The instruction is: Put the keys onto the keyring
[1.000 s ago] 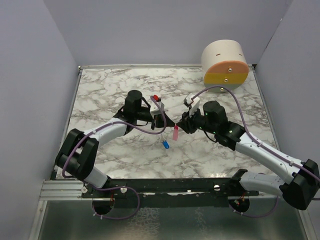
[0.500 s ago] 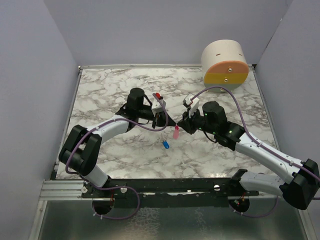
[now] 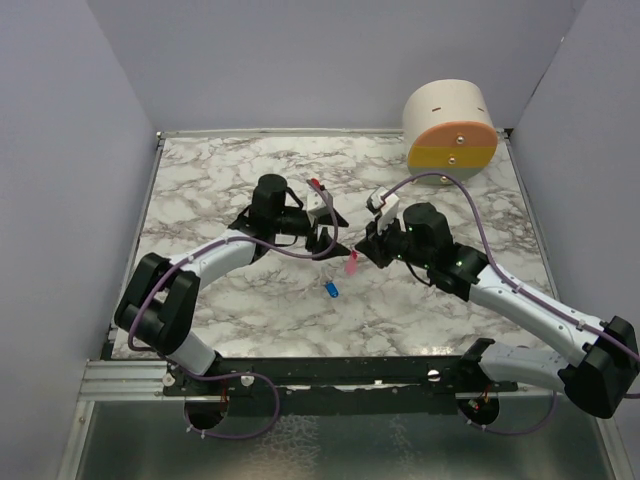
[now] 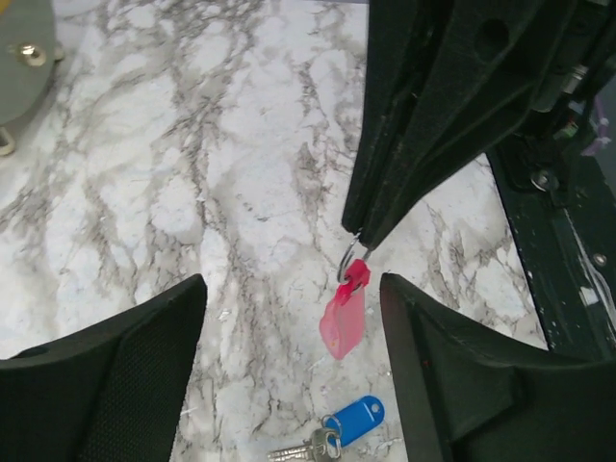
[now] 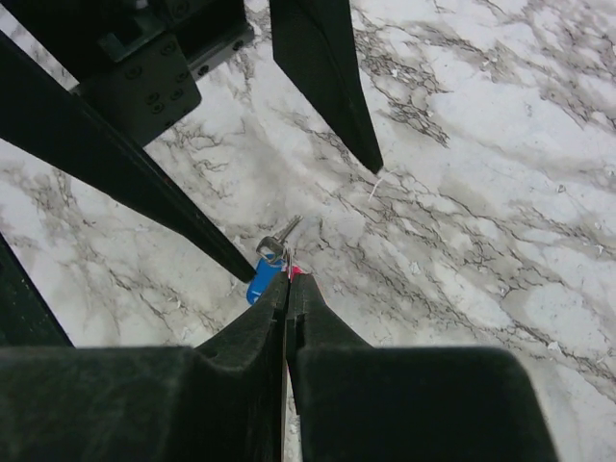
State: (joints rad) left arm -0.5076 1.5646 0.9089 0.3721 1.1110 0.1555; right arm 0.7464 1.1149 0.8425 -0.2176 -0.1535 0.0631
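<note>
Right tool pinches keyring; left tool released; key on table.

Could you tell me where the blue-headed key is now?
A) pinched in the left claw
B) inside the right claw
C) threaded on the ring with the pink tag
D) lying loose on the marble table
D: the blue-headed key lies on the table, apart from the keyring pinched by the right claw; the left claw is open and empty.

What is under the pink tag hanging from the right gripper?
Bare marble table. The blue key lies on it nearby, not beneath the pink tag. The right gripper pinches the keyring, its fingers covering part of the wire.
</note>
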